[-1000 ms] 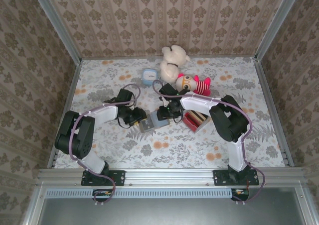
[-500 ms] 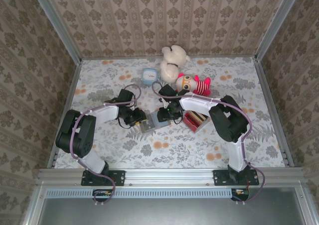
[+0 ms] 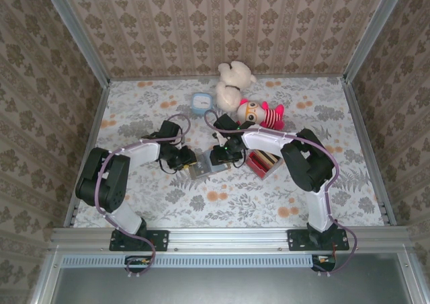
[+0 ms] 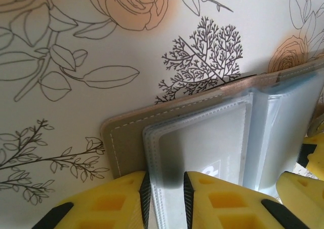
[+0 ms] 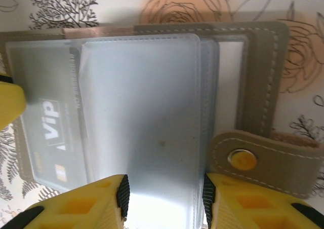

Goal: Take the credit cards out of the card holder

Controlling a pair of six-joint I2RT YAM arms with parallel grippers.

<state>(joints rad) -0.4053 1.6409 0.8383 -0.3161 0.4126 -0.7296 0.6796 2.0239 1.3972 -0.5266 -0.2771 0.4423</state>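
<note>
The grey card holder (image 3: pixel 203 169) lies open on the flowered table between my two grippers. In the left wrist view its tan-grey cover (image 4: pixel 124 140) carries clear sleeves (image 4: pixel 212 138), and my left gripper (image 4: pixel 166 201) stands over a sleeve's edge with only a narrow gap between its jaws. In the right wrist view my right gripper (image 5: pixel 165 201) is partly open above a frosted, pale blue sleeve (image 5: pixel 152 112). A credit card marked "ViP" (image 5: pixel 50 130) sits inside a sleeve to the left. The snap tab (image 5: pixel 253 160) lies by the right finger.
A grey tray with red contents (image 3: pixel 263 161) sits just right of the right gripper. Behind are a light blue box (image 3: pixel 201 103), a white teddy bear (image 3: pixel 232 85) and a red-striped plush toy (image 3: pixel 263 114). Patterned walls enclose the table.
The left gripper's jaws have narrowed over the sleeve edge. Both arms and the card holder have barely shifted.
</note>
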